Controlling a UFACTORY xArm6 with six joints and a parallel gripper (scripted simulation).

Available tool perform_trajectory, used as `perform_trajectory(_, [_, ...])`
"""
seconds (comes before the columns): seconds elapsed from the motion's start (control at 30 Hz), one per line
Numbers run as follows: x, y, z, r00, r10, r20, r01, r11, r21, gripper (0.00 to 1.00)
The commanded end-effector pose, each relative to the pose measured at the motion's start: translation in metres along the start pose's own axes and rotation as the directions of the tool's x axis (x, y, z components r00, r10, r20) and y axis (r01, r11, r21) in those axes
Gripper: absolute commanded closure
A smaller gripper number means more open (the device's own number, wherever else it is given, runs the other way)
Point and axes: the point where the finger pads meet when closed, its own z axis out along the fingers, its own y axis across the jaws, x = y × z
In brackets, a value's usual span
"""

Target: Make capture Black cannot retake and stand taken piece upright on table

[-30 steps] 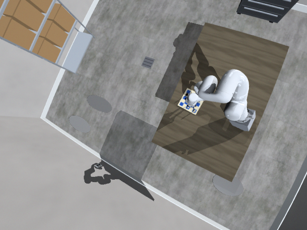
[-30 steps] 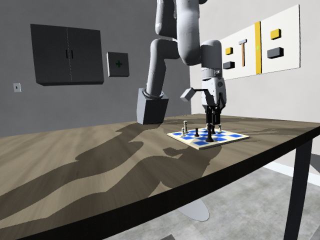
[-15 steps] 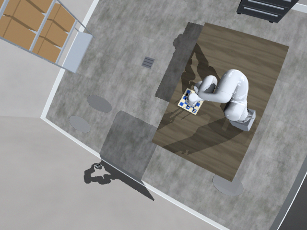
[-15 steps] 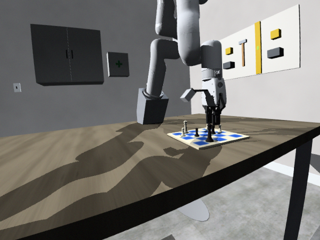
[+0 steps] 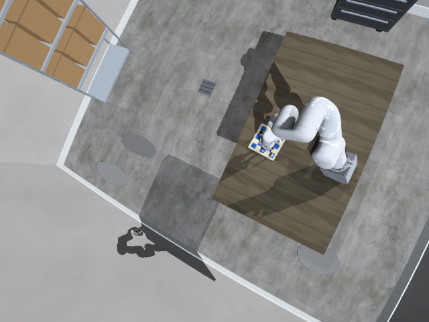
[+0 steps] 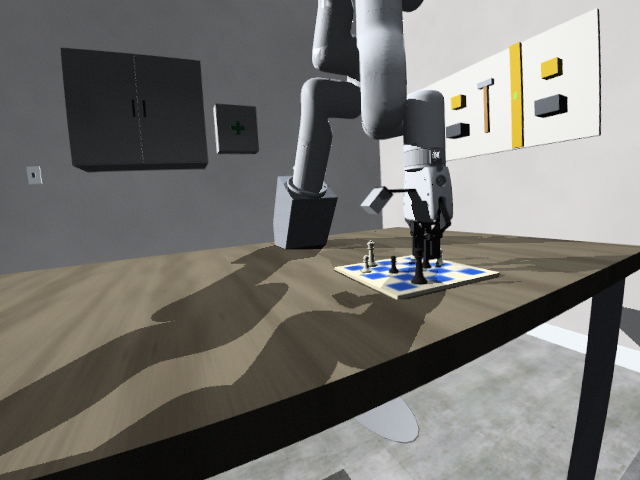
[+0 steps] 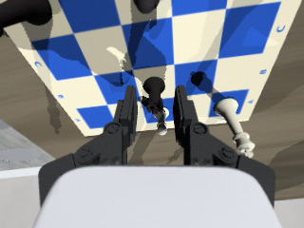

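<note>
Black piece (image 7: pixel 154 90) stands upright on the board (image 7: pixel 239 64), near the lettered edge, directly under the gripper (image 7: pixel 156 111). Fingers are part-open, straddling it, nothing clamped. Judgement: this is the piece to remove. Drop straight down, keep it centred, close on the stem below the head, lift vertically. Watch the small white piece (image 7: pixel 162 124) just beside this piece and the taller white piece (image 7: pixel 230 116) right of the fingers; other black pieces stand well apart.
</note>
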Motion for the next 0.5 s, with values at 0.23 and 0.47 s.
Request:
perform_trajectory(0.23, [-0.0005, -0.0015, 0.0109, 1.0, 0.0, -0.004, 0.0, 1.0, 0.019, 0.63])
perform_trajectory(0.47, [-0.0005, -0.0015, 0.0109, 1.0, 0.0, -0.004, 0.0, 1.0, 0.019, 0.63])
